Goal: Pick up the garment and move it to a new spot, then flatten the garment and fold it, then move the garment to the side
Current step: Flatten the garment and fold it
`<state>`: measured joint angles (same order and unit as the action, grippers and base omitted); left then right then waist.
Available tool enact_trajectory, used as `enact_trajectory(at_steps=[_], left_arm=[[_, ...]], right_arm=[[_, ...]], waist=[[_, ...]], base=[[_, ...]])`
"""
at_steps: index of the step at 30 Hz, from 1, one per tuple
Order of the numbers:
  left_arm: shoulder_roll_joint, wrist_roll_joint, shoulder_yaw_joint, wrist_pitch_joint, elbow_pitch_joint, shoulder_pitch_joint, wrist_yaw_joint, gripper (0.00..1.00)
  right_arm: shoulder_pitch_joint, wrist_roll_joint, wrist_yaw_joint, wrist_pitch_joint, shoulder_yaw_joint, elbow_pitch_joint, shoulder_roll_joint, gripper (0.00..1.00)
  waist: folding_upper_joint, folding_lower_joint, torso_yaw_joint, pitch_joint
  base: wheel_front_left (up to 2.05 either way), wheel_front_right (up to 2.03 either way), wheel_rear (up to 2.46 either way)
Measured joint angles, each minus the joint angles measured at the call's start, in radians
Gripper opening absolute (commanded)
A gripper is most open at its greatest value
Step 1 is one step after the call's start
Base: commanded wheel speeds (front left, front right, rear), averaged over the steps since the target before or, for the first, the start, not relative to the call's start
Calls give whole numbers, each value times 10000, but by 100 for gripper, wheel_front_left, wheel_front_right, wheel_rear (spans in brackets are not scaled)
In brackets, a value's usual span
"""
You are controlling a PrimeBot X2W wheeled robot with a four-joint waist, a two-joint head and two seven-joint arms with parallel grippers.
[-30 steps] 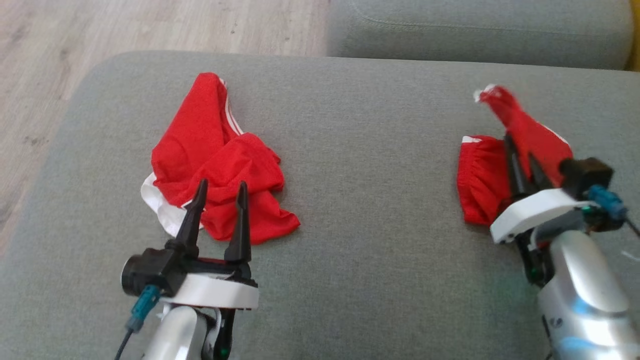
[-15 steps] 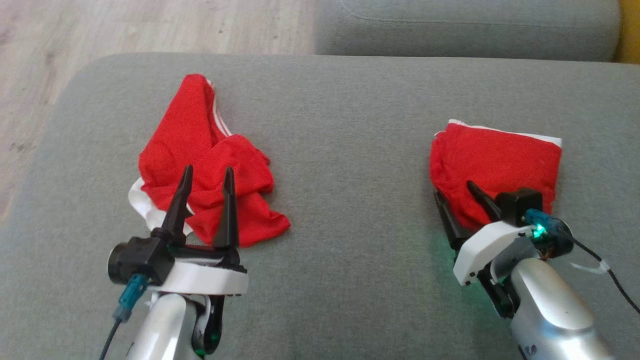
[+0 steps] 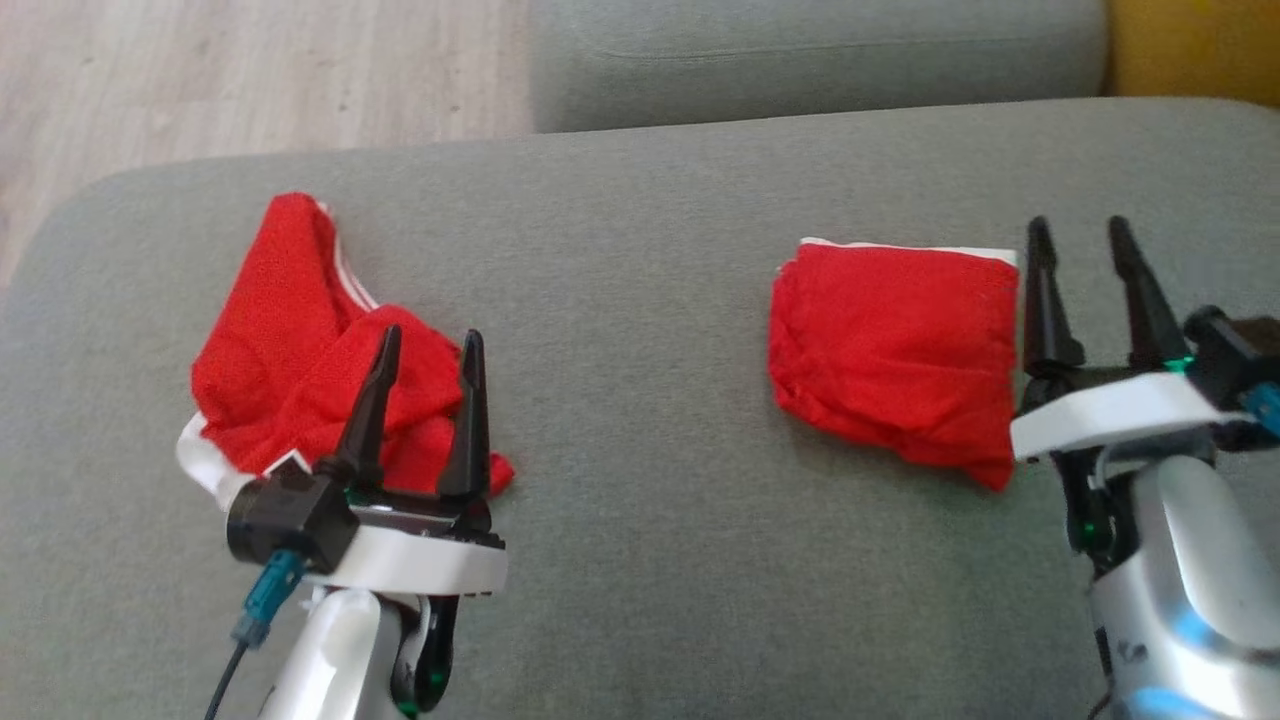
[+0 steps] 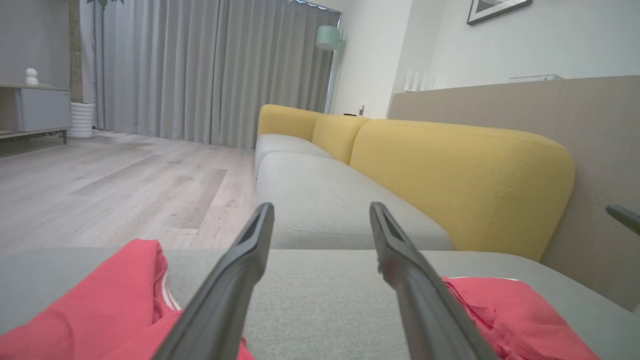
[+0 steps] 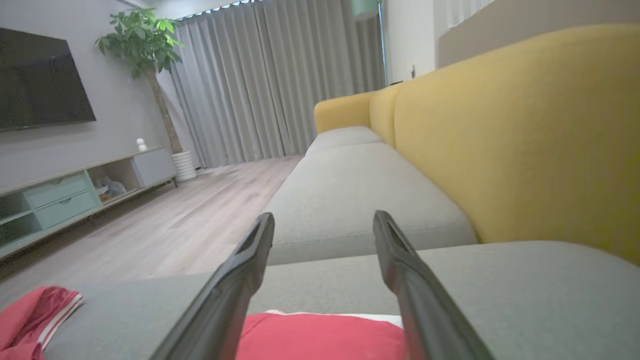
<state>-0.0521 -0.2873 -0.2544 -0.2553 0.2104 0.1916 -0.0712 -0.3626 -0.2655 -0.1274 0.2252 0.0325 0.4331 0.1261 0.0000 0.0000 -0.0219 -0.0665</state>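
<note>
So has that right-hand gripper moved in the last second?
Yes. The right gripper has let go of the folded red fabric garment and swung rightward: its fingers now stand open beside the garment's right edge.

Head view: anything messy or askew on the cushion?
The crumpled garment at left lies in a heap, white trim poking out. The folded garment at right looks neat, bar one near corner sticking out.
</note>
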Motion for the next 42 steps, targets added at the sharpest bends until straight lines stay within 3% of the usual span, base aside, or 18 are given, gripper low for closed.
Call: enact_trajectory(at_steps=[9, 23, 24, 25, 26, 37, 42], left_arm=[[35, 203, -33, 0, -52, -202, 167, 100], [36, 82, -56, 0, -25, -627, 286, 100], [36, 77, -81, 0, -21, -568, 286, 100], [36, 13, -109, 0, -12, -495, 286, 100], [36, -42, -136, 0, -12, -427, 284, 100], [56, -15, -487, 0, -13, 256, 261, 100], [65, -17, -709, 0, 21, 608, 268, 100]], right_arm=[[1860, 895, 0, 54, -1101, -1649, -656, 100], [2188, 734, 0, 111, -920, -1726, -769, 100], [2096, 805, 0, 33, -886, -1659, -769, 84], [2001, 880, 0, -8, -859, -1569, -769, 22], [1892, 949, 0, -73, -823, -1471, -769, 0], [-285, 1632, 0, -610, -1499, 575, -765, 0], [-1507, 2291, 0, -959, -2550, 2412, -757, 0]], waist=[[0, 0, 557, -94], [0, 0, 466, -321], [0, 0, 425, -392], [0, 1, 366, -456], [0, 1, 306, -517], [0, 1, -411, -1529], [0, 2, -997, -2002]], base=[[0, 0, 0], [0, 0, 0], [0, 0, 0], [0, 0, 0], [0, 0, 0], [0, 0, 0], [0, 0, 0]])
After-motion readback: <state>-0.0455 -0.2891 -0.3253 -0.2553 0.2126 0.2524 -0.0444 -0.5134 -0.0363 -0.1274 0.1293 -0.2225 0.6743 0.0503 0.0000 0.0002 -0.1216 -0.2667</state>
